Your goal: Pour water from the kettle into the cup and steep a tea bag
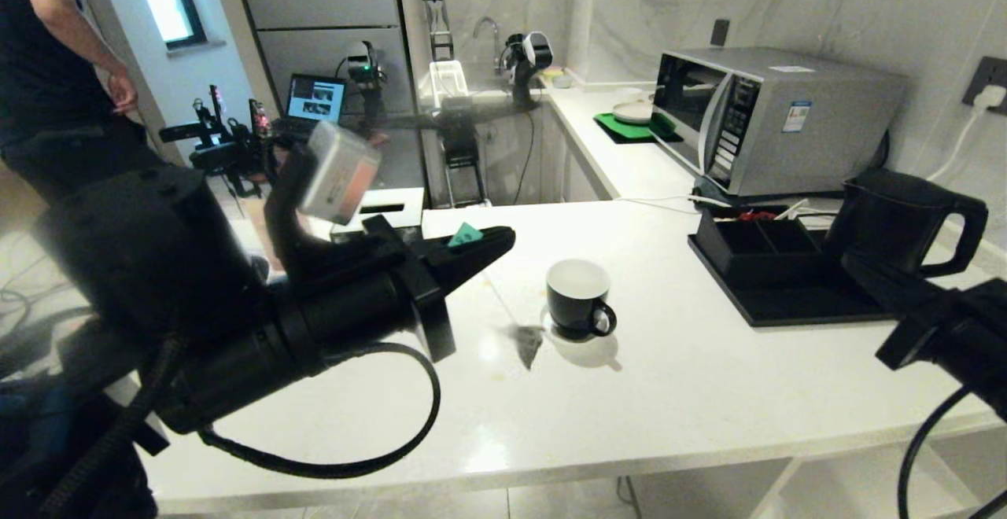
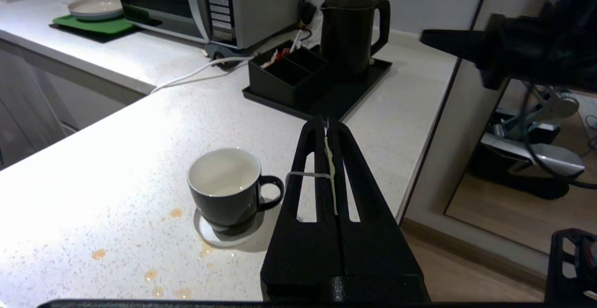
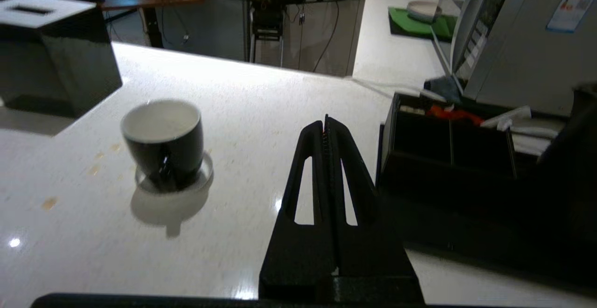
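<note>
Fingers of left gripper [image 2: 326,123] pinch tea bag tag [image 1: 465,234] above counter [image 1: 669,393]; right gripper [image 3: 325,120] fingers closed, empty, near kettle.

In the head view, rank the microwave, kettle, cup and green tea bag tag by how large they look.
1. microwave
2. kettle, though it stands nearer the camera than the microwave
3. cup
4. green tag, pinched in the left gripper

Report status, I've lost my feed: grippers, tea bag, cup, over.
Left gripper shut on tea bag tag, above counter left of cup. Right gripper shut, empty. Kettle on tray, untouched. Path clear.
</note>
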Controlling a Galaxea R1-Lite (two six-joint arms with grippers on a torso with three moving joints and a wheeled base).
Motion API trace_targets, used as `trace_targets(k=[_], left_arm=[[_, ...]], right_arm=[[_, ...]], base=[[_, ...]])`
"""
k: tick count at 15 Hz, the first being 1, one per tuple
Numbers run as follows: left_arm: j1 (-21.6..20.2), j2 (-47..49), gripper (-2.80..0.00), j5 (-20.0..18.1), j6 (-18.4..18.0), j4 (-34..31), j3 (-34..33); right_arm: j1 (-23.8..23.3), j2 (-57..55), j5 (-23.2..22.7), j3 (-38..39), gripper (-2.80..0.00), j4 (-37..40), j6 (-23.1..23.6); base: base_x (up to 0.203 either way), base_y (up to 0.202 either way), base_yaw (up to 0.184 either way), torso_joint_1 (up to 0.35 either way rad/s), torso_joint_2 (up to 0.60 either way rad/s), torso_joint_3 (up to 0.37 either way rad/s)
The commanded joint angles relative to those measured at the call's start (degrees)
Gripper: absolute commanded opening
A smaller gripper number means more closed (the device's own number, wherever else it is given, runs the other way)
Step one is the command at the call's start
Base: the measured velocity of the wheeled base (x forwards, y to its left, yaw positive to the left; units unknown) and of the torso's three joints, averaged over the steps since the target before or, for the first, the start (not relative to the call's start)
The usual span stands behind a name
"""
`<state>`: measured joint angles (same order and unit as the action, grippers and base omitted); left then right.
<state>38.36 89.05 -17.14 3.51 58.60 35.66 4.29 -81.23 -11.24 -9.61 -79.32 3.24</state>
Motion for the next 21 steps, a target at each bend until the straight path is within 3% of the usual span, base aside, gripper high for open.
trace_targets(k=[1, 3, 6, 9, 14, 17, 21], left_arm=[[-0.37, -0.61, -2.8, -0.09, 0.08, 0.37, -0.83], [-0.74, -0.72, -2.8, -0.09, 0.09, 0.37, -1.86], [-0.75, -0.57, -2.8, -0.09, 0.09, 0.37, -2.18], [-0.94, -0.46, -2.8, 0.0, 0.09, 0.37, -2.18], [-2.06, -0.38, -2.8, 0.53, 0.26, 0.37, -2.44], [-2.33, -0.37, -2.8, 0.53, 0.18, 0.2, -2.53], [-2.5, -0.37, -2.8, 0.53, 0.27, 0.29, -2.53]], right_arm=[[0.02, 4.23, -0.1, 4.16, -2.8, -0.44, 0.07], [0.02, 8.0, -0.03, 8.71, -2.8, -0.26, 0.14], [-0.03, 13.03, 0.51, 9.6, -2.8, 0.67, -0.96], [-0.35, 19.46, 4.12, 9.61, -2.8, 4.24, -1.09], [-0.44, 40.52, 9.45, 9.61, -2.8, 24.39, 0.8], [-0.77, 53.19, 15.14, 9.61, -2.8, 43.75, 2.23], [-1.59, 60.9, 17.79, 9.61, -2.8, 54.84, 2.5]], base=[[0.0, 0.0, 0.0, 0.0, 0.0, 0.0], [0.0, 0.0, 0.0, 0.0, 0.0, 0.0], [0.0, 0.0, 0.0, 0.0, 0.0, 0.0], [0.0, 0.0, 0.0, 0.0, 0.0, 0.0], [0.0, 0.0, 0.0, 0.0, 0.0, 0.0], [0.0, 0.0, 0.0, 0.0, 0.0, 0.0], [0.0, 0.0, 0.0, 0.0, 0.0, 0.0]])
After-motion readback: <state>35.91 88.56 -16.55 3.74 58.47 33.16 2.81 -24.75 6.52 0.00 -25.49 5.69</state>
